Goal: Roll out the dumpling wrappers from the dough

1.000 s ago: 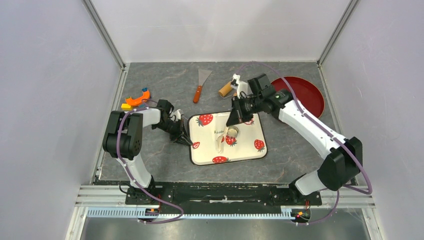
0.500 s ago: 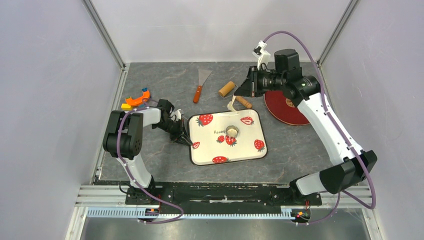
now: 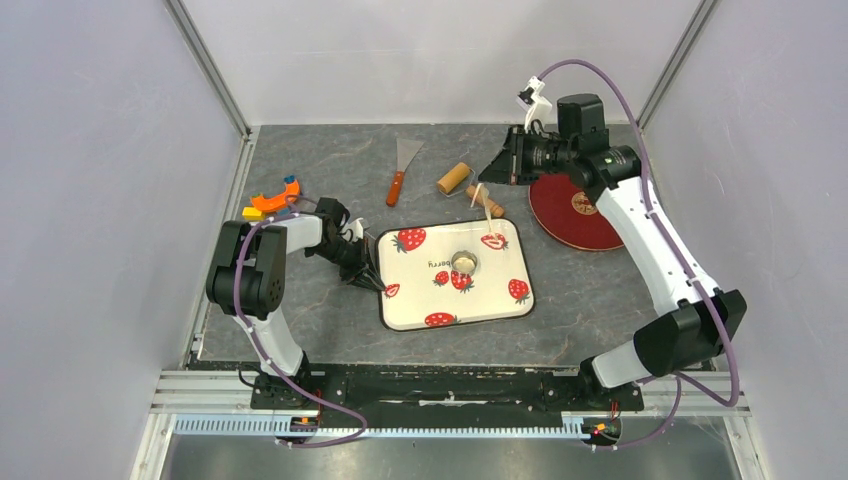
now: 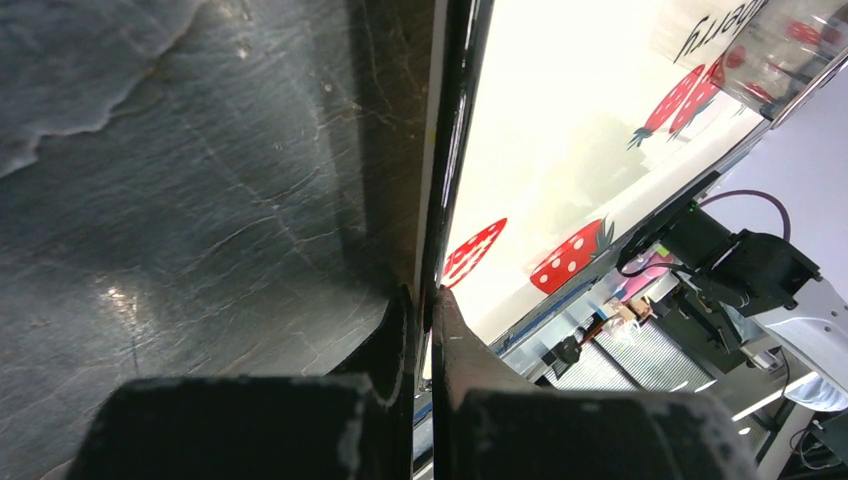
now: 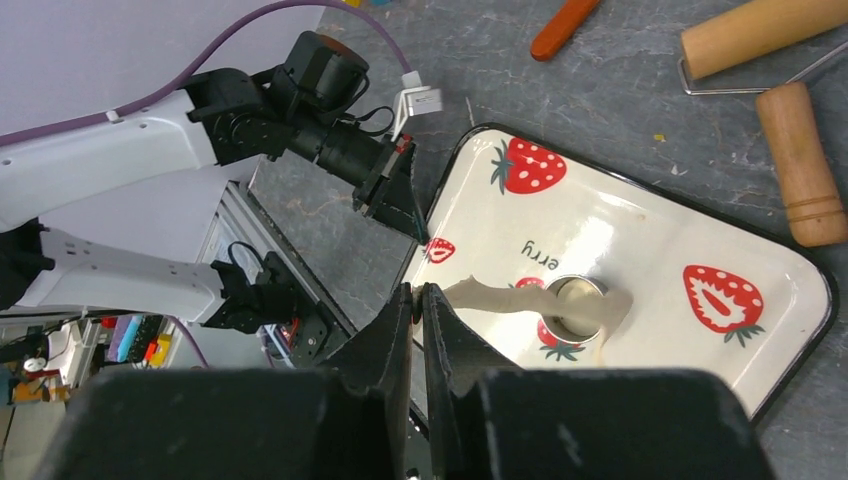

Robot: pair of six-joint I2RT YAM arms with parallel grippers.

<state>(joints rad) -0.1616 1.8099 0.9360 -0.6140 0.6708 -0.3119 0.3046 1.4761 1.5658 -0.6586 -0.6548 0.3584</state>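
Dough [image 5: 510, 297], thin pale ragged strip, pinched in right gripper [image 5: 418, 292], left gripper [image 4: 425, 295] clamping tray [image 4: 560, 130]

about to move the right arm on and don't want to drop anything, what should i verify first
1. Right gripper shut on the dough strip: ok.
2. Left gripper clamped on the tray rim: ok.
3. Ring cutter sits on the tray: ok.
4. Dough strip hangs clear of the roller: ok.
5. Red plate bare for a landing: ok, small mark at its centre.
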